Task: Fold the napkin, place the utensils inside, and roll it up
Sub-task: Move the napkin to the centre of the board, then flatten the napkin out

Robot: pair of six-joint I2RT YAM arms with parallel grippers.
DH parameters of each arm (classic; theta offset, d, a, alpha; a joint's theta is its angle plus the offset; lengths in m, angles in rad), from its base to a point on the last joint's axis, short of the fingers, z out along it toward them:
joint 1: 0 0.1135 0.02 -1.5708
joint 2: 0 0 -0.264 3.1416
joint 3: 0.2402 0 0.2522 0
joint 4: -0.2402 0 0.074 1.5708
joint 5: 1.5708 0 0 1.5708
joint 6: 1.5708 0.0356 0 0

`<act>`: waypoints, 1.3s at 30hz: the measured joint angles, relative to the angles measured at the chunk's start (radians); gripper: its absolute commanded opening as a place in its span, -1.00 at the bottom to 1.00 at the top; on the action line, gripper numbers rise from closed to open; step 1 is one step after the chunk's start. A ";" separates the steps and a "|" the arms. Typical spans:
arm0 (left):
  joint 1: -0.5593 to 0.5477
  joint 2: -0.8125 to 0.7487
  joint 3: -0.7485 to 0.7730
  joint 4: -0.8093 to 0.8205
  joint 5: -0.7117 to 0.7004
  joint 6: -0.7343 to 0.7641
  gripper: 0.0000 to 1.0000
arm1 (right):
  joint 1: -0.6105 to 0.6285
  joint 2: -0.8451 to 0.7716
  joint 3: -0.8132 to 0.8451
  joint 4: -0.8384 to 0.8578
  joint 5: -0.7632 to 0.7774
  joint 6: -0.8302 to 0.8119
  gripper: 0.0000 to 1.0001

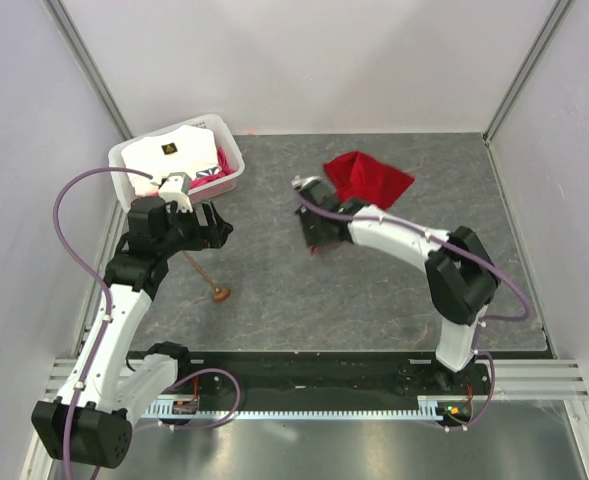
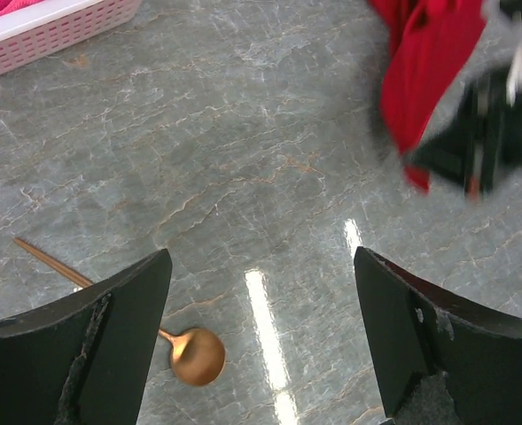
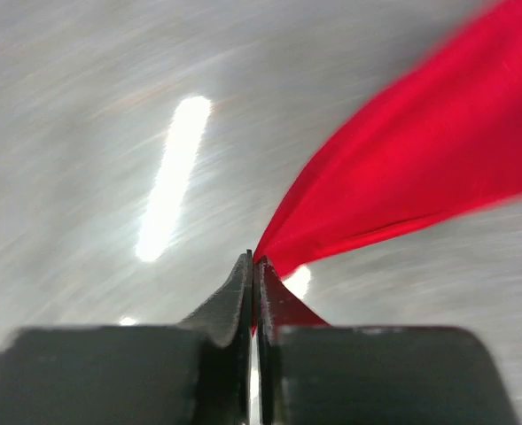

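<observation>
Grey marbled table [image 1: 374,300] | white basket [image 1: 117,165] in far left corner | napkin [image 1: 369,178] bunched well right of basket; one edge pinched in right gripper [image 3: 253,261], jaws closed tight on cloth | spoon [image 1: 209,280] flat, nearer than basket | left gripper [image 2: 261,257] over spoon; jaws wide, holding nothing

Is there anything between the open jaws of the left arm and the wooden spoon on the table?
Nothing visible does. The spoon lies bare on the table well below the open left jaws; one jaw only hides part of its handle in the wrist view. The napkin and the basket are well aside.
</observation>
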State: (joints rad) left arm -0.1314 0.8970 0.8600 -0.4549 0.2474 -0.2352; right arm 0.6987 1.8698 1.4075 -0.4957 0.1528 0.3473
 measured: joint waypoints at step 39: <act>-0.411 0.314 -0.186 0.071 -0.253 -0.291 0.54 | -0.460 -0.058 -0.253 0.071 -0.157 0.011 0.08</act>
State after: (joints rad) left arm -0.5423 1.2110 0.6739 -0.3836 -0.0059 -0.5259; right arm 0.2382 1.8118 1.1542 -0.4252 -0.0040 0.3588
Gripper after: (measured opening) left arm 0.794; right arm 0.545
